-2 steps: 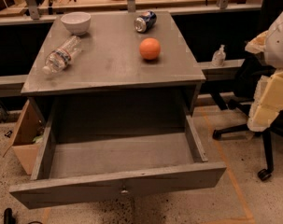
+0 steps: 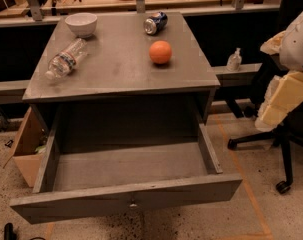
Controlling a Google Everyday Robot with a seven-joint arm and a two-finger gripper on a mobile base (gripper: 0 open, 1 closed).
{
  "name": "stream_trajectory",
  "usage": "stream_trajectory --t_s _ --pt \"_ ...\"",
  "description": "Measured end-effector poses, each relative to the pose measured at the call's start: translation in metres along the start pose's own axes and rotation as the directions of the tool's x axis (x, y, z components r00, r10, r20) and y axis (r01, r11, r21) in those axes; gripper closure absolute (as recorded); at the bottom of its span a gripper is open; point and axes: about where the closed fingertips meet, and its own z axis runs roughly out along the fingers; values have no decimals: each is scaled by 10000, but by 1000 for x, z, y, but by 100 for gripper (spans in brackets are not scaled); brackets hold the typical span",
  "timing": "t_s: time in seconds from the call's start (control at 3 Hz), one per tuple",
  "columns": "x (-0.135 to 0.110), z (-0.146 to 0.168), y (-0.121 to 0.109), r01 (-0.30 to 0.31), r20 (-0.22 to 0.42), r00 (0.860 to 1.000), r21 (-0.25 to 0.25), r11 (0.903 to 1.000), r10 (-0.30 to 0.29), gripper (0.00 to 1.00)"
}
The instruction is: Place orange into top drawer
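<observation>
The orange sat on the desk above the open top drawer. My arm showed right, the gripper partly in frame and wide open.

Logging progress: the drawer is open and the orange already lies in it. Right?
Not quite. The camera view shows the drawer open, but the orange sits on the tabletop near the can, not in it. The pincer is partly in view.
</observation>
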Motion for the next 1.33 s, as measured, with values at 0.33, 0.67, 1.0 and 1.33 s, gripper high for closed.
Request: stream_trajectory --t_s 0.33,0.67,1.0,1.33 --pt "-9 25 -42 -676 1575 9857 457 9967 596 0" --pt "-23 49 -86 -1457 3109 9434 752 9865 1156 0" --pt "-50 79 -120 -1868 4653 8737 514 9811 1419 0" --pt "-79 122 -149 -1812 6028 7838 -83 9834 1496 0"
